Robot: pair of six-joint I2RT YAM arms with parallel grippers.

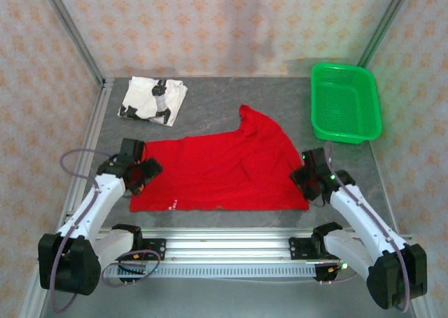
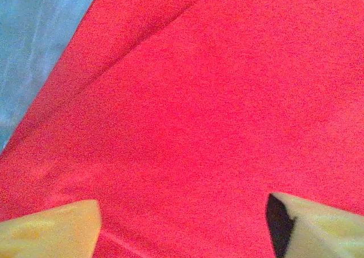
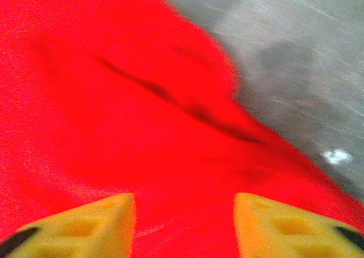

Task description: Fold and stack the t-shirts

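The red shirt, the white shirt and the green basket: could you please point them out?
red shirt point(image 1: 224, 171): top view, middle of the cloth.
white shirt point(image 1: 154, 99): top view, middle of the folded bundle.
green basket point(image 1: 346, 138): top view, near rim.

Your left hand point(image 1: 143, 171) hangs low at the near left, its fingers point(image 2: 57, 229) spread wide apart. Your right hand point(image 1: 309, 176) hangs low at the near right, its fingers point(image 3: 96, 224) parted less widely.

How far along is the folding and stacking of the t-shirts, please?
Done: the white shirt looks folded at the far left corner. In hand: the red shirt lies folded in half lengthwise, not yet fully folded, with the left tool and right tool open over its side edges. Left: finish folding the red one, then stack the two.
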